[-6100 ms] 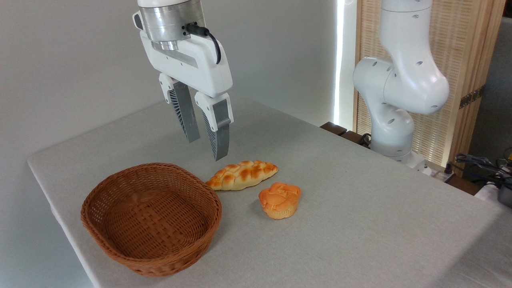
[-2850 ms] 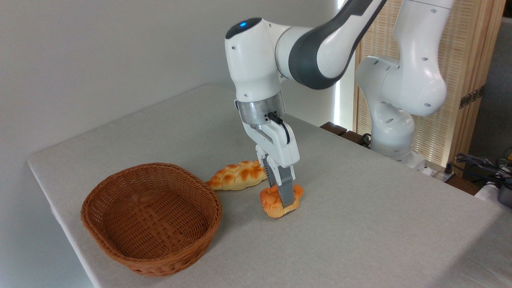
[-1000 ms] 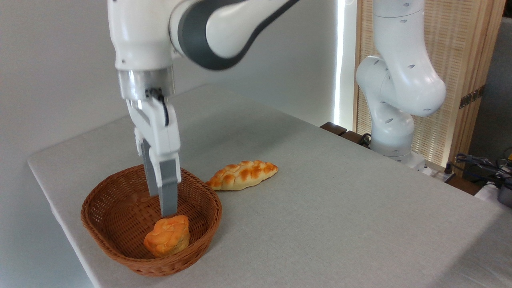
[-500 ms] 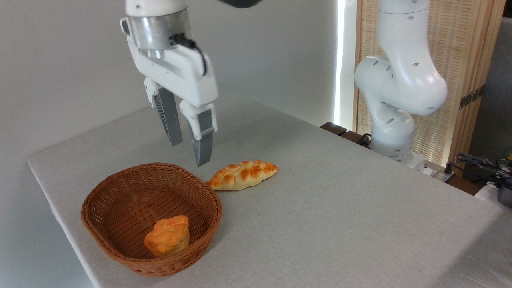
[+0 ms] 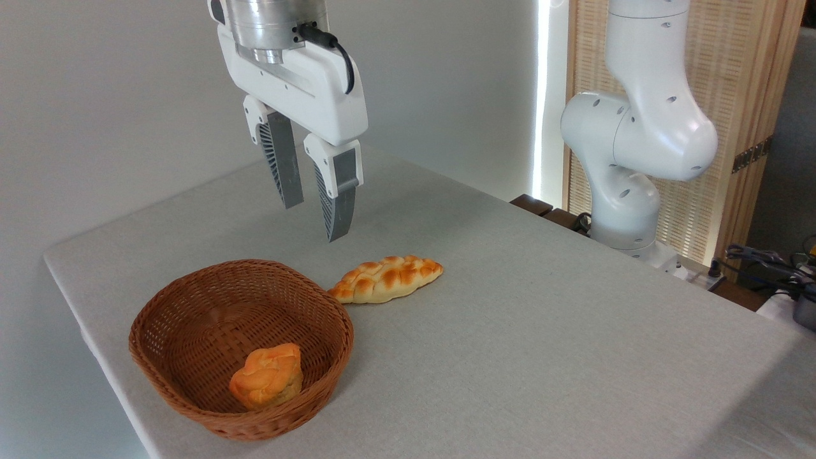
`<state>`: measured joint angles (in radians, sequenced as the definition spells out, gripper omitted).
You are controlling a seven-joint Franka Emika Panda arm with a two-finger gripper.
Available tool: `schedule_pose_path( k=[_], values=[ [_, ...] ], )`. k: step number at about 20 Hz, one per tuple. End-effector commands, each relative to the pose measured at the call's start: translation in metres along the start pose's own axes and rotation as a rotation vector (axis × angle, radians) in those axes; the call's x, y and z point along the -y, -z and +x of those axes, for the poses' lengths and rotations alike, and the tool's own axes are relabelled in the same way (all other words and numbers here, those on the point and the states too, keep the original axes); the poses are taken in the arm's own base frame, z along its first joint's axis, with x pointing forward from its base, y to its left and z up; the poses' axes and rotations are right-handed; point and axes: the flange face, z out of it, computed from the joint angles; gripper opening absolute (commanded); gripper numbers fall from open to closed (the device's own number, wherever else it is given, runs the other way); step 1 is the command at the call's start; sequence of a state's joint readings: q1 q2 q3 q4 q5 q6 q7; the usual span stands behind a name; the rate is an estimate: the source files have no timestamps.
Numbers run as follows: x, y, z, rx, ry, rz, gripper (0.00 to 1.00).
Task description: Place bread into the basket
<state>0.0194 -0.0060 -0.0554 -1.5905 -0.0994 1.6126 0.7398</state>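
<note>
Bread released into basket; tool lifted clear, spread and empty. Task seemingly complete.

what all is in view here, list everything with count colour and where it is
bread: 1, orange, lying inside the basket near its front wall
basket: 1, reddish-brown wicker, on the table's left front part
braided loaf: 1, golden with browned bumps, on the table just right of the basket
table: 1, light grey cloth-covered
slatted screen: 1, pale wood, behind the arm at right
cables: dark, far right edge, count unclear
robot arm: 1, white, base at the table's far right
gripper: 1, white with grey fingers, open, empty, above the table behind the basket
</note>
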Motion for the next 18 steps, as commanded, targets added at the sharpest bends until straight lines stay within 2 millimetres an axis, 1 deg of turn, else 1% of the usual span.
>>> schedule_pose_path(
  k=[1, 4, 14, 18],
  values=[
    [-0.0032, -0.0015, -0.0024, 0.040, -0.018, 0.017, 1.00],
    [0.0012, -0.0022, -0.0062, 0.080, -0.023, 0.053, 1.00],
    [0.0017, -0.0059, -0.0105, 0.122, -0.044, 0.050, 1.00],
    [0.0013, -0.0043, -0.0106, 0.120, -0.048, 0.051, 1.00]
  ],
)
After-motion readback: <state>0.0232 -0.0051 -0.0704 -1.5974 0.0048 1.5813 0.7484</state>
